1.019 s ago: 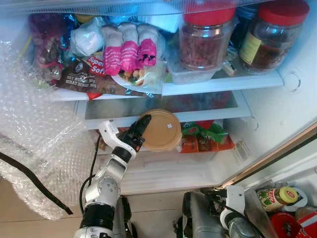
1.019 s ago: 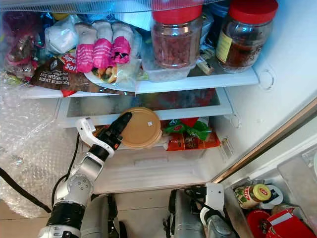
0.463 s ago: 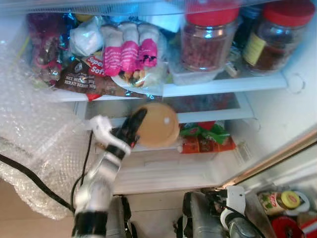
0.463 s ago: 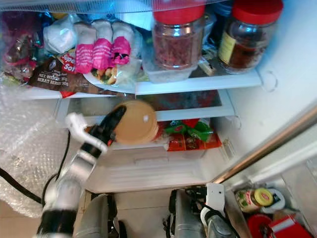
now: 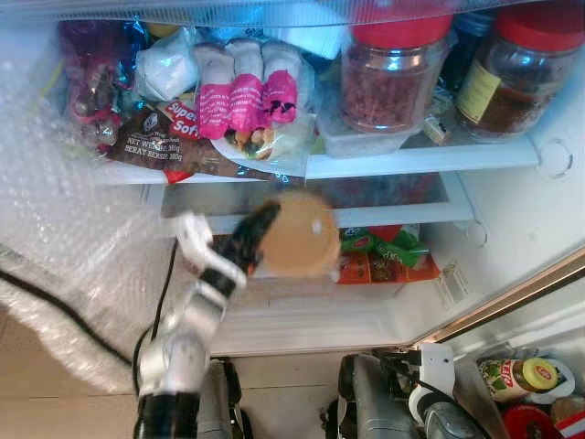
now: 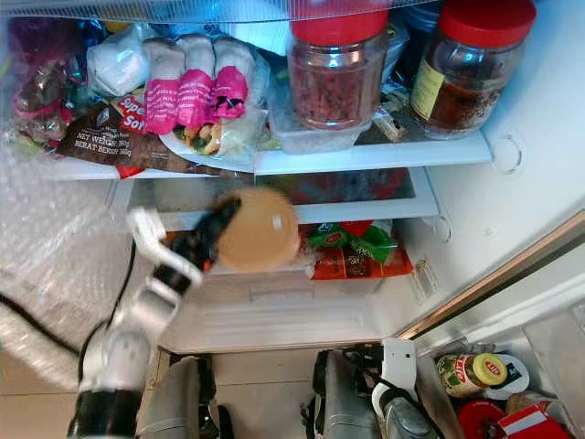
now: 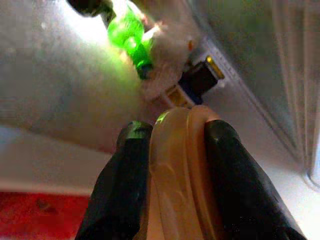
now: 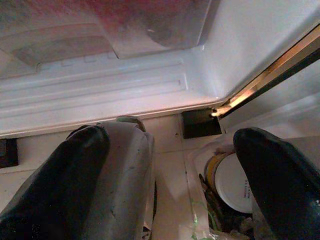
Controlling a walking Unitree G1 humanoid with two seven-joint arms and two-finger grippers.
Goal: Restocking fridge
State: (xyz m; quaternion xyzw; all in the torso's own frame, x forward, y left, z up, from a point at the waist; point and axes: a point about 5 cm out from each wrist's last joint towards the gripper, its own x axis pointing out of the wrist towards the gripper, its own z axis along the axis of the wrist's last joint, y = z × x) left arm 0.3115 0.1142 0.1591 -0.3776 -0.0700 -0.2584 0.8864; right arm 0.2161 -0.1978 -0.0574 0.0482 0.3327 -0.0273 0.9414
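Risen slightly since a second ago, left gripper (image 5: 265,236) fingers clamped on tan round container (image 5: 299,234), held before the drawer (image 5: 366,315) under the fridge shelf (image 5: 402,162); right gripper (image 8: 170,165) low, near right, fingers apart

Bubble wrap (image 5: 64,238) beside fridge.

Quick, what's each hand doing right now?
Left hand: closed on the tan round lidded container, in front of the fridge drawer.
Right hand: open, holding nothing, low.
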